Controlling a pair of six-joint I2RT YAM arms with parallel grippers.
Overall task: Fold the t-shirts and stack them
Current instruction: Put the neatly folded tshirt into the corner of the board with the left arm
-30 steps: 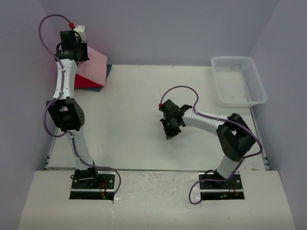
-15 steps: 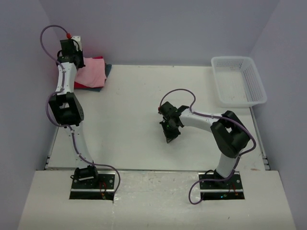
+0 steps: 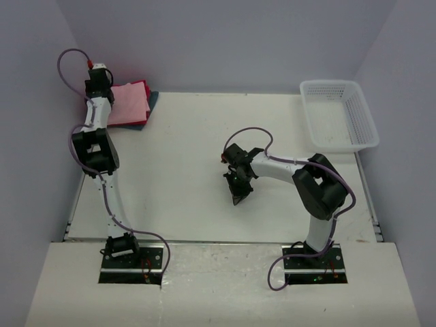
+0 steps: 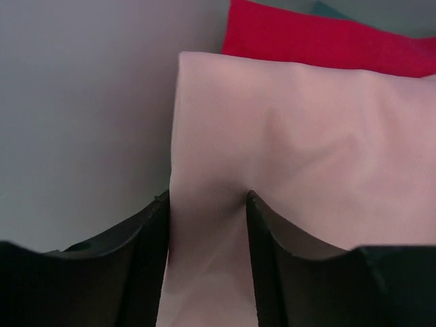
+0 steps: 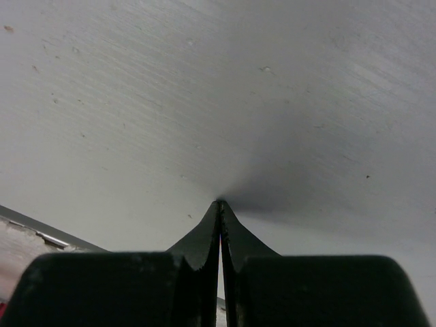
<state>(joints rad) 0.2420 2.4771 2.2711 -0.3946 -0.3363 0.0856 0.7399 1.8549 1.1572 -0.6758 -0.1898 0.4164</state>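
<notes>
here the left claw (image 4: 206,199) is open around the pink shirt (image 4: 306,136), laid flat on the red shirt (image 4: 327,41) to stack; the right claw (image 5: 219,204) hangs closed, empty.

Robot lab booth, plain walls (image 3: 225,41), white worktable (image 3: 177,197)
</notes>
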